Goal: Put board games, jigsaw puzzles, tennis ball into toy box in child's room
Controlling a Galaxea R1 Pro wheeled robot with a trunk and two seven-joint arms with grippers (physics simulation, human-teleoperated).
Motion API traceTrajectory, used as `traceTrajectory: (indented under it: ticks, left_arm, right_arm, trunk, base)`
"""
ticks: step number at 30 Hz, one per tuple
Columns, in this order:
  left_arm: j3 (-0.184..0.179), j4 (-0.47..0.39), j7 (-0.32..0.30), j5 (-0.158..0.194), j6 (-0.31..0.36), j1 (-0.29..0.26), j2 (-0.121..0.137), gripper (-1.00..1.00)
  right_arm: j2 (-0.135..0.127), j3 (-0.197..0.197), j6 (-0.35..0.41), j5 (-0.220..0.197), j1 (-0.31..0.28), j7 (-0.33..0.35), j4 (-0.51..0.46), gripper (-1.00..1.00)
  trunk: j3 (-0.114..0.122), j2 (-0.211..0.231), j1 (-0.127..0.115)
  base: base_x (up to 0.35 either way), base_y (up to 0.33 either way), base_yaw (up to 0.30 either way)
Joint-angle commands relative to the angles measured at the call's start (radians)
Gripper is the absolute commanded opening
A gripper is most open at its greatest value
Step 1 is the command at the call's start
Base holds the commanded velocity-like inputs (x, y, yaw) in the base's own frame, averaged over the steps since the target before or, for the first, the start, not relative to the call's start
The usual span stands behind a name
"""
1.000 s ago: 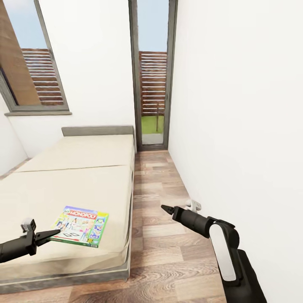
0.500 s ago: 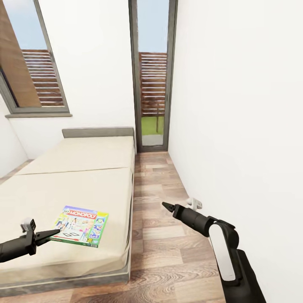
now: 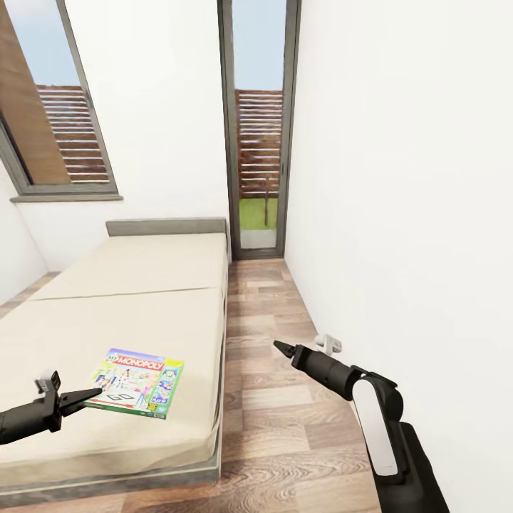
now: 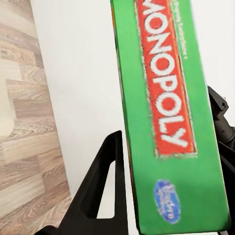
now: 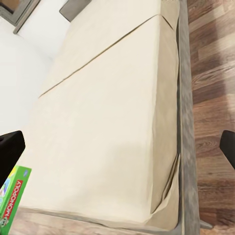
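Note:
One board game, the green-edged Monopoly box (image 3: pixel 139 383), hangs level just over the near corner of the beige bed (image 3: pixel 135 299). My left gripper (image 3: pixel 95 394) is shut on its near edge. In the left wrist view the box's green side (image 4: pixel 169 117) runs between the black fingers (image 4: pixel 105 181). My right gripper (image 3: pixel 279 347) hovers over the wood floor beside the bed, open and holding nothing. The right wrist view looks down on the mattress (image 5: pixel 107 122), with a corner of the Monopoly box (image 5: pixel 12 200) at the picture's edge. The table, the toy box and the other toys are out of view.
A white wall (image 3: pixel 399 214) runs close along my right side. A narrow strip of wood floor (image 3: pixel 267 320) leads between bed and wall to a tall dark-framed glass door (image 3: pixel 258 142). A small white fitting (image 3: pixel 328 344) sits on my right gripper's wrist.
The whole picture has slid down a little, so the camera moved. The Monopoly box stays in the left gripper. The right gripper has edged slightly upward.

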Motion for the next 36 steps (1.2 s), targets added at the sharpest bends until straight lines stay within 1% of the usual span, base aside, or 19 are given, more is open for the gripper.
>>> traceTrajectory:
  ticks: [1, 9, 36]
  left_arm:
    - [0.0, 0.0, -0.004, -0.002, 0.011, 0.0, 0.0, -1.0]
    - [0.001, 0.0, -0.004, -0.002, 0.011, 0.0, 0.001, -1.0]
    - [0.002, 0.001, -0.004, -0.003, 0.011, 0.0, 0.002, -1.0]
  right_arm:
    - [0.001, -0.003, 0.006, 0.008, -0.001, 0.01, -0.001, 1.0]
    - [0.001, -0.003, 0.005, 0.008, -0.001, 0.01, 0.0, 1.0]
    - [0.003, 0.0, 0.001, 0.007, -0.001, 0.011, -0.001, 1.0]
  trunk:
    - [0.002, 0.007, -0.004]
    - [0.029, 0.063, -0.035]
    - [0.114, 0.252, -0.138]
  base:
    - [0.0, 0.0, 0.018]
    - [0.0, 0.0, 0.209]
    - [0.0, 0.0, 0.29]
